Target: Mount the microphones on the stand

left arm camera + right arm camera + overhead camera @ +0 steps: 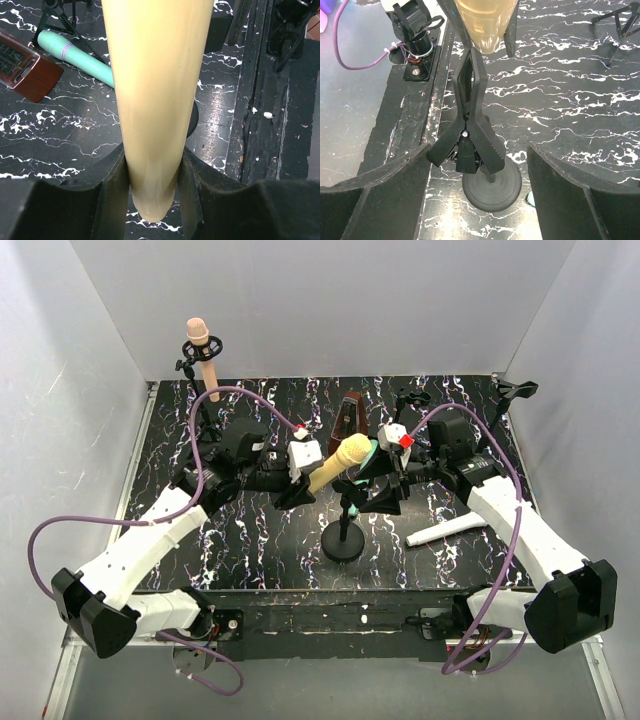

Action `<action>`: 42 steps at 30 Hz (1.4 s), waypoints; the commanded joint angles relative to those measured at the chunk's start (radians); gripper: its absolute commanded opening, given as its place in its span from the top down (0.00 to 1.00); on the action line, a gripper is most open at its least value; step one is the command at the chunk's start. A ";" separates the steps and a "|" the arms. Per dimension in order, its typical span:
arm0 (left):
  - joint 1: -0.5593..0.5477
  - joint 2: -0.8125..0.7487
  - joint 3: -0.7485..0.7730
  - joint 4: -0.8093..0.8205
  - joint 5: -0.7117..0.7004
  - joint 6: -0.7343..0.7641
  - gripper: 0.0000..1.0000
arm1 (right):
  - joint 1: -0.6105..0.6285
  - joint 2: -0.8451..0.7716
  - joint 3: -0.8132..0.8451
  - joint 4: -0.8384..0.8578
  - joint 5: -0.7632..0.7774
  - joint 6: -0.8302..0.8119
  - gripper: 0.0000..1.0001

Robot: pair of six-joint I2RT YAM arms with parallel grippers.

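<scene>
Left gripper [152,172] clamps the yellow microphone [340,462] at the stand clip [470,130]; my right gripper [477,187] gapes. Pink microphone [200,350] sits mounted, far-left corner; teal microphone [80,55] and white microphone [447,532] lie unmounted.

Crowded at the middle of the tabletop [258,543]: round-based stand [342,540] upright, yellow microphone [338,462] slanting above its clip [468,90] in the closed left gripper [152,155], right gripper [479,152] spread wide either side of the clip. Behind, toward the far edge, blocked by the metronome [348,418] and the teal microphone [80,55] lying near it. Open marble along the near edge left of the stand. Near-right barred by the white microphone [447,531] lying flat. Far-left corner taken by the upright pink microphone [203,358].
</scene>
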 commanded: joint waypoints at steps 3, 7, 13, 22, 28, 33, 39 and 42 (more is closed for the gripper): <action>0.008 0.016 0.050 -0.010 0.072 0.056 1.00 | 0.007 -0.028 -0.040 0.117 -0.007 0.097 0.18; 0.008 0.030 0.044 -0.003 0.106 0.037 1.00 | 0.005 -0.028 -0.045 0.151 -0.004 0.126 0.17; 0.008 0.038 0.024 0.019 0.134 0.017 1.00 | 0.009 -0.025 -0.045 0.179 -0.010 0.154 0.20; 0.010 0.047 0.035 0.013 0.111 0.027 1.00 | 0.010 -0.031 -0.072 0.200 -0.013 0.165 0.17; 0.010 0.062 0.042 0.003 0.115 0.030 1.00 | 0.010 -0.032 -0.079 0.212 -0.027 0.166 0.27; 0.011 0.069 0.038 0.005 0.120 0.030 1.00 | 0.012 -0.039 -0.079 0.165 -0.056 0.098 0.44; 0.010 0.075 0.041 0.011 0.135 0.024 1.00 | 0.010 -0.039 -0.069 0.110 -0.062 0.027 0.74; 0.011 0.073 0.044 0.013 0.149 0.022 1.00 | 0.012 -0.042 -0.071 0.105 -0.062 0.025 0.83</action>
